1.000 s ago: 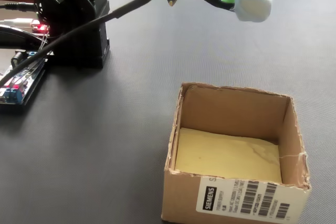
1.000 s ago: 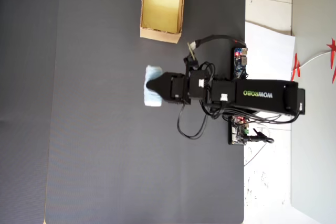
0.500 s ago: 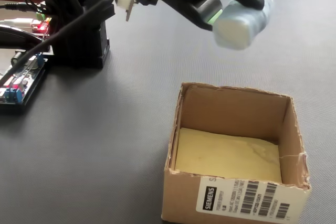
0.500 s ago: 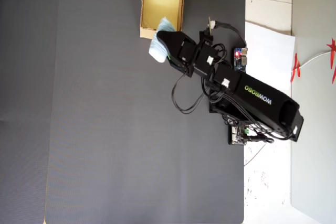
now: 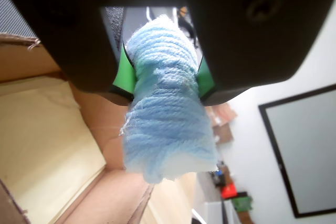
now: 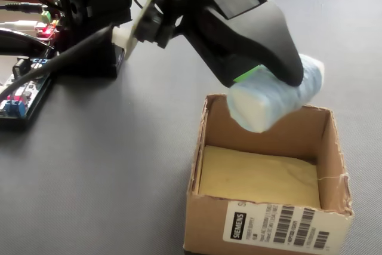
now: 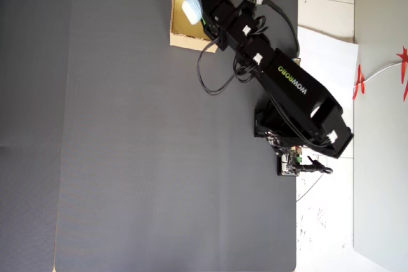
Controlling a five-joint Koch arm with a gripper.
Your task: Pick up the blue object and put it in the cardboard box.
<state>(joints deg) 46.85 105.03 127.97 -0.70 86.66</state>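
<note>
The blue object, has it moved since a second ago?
Yes. In the overhead view the blue object, clamped in the gripper, has swung from mid-mat up the picture to over the cardboard box, which has stayed put.

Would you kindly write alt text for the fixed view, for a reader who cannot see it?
A black robot gripper holds a pale blue ribbed block above an open cardboard box on a dark grey mat. The box has a yellowish floor and a barcode label on its front; the arm's base and circuit boards sit at upper left.

pale ribbed blue object [image 6: 276, 100] held tilted above the open, empty cardboard box [image 6: 265, 231].
</note>
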